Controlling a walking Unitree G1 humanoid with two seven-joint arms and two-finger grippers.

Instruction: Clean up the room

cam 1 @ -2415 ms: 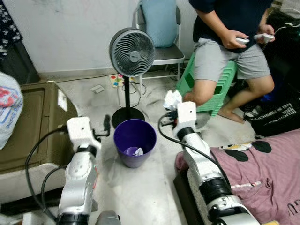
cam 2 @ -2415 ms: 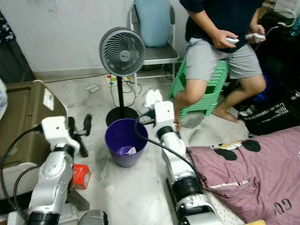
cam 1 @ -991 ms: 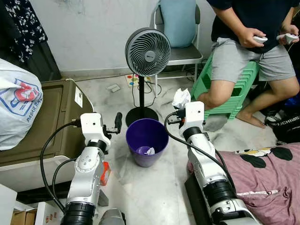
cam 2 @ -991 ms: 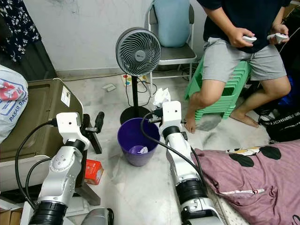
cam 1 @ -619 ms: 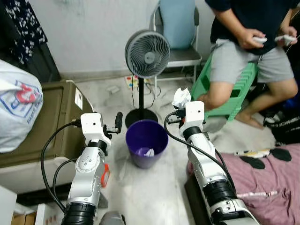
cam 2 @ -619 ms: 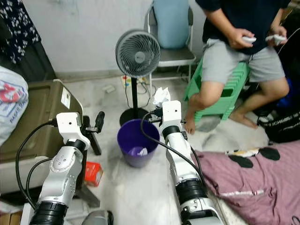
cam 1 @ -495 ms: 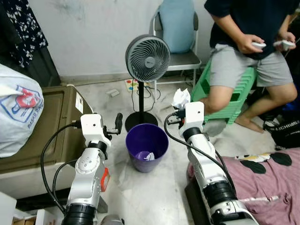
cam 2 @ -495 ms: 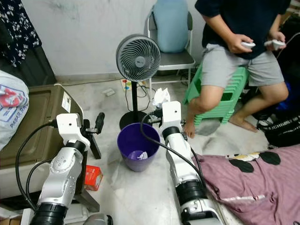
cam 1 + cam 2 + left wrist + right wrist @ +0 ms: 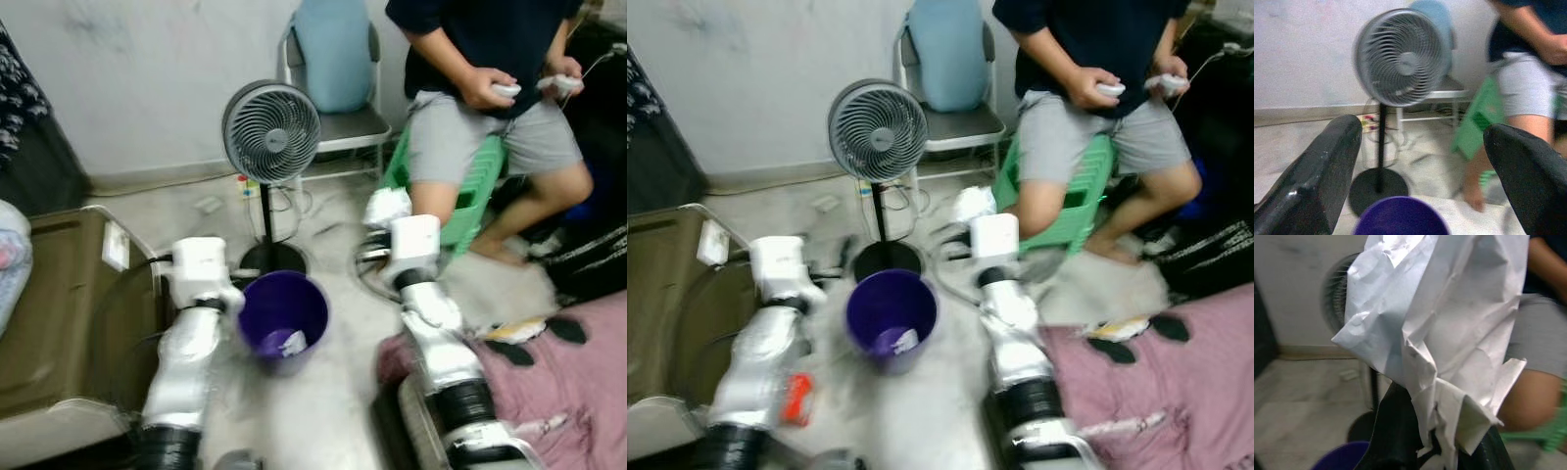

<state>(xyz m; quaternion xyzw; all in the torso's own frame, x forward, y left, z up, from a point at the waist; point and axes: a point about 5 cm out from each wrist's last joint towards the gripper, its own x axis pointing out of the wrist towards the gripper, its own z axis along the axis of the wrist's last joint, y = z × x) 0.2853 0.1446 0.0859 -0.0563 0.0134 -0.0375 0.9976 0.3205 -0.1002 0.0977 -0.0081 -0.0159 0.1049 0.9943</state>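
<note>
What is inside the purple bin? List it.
A crumpled white scrap lies at the bottom of the purple bin. The near wall hides the rest of the floor inside.
</note>
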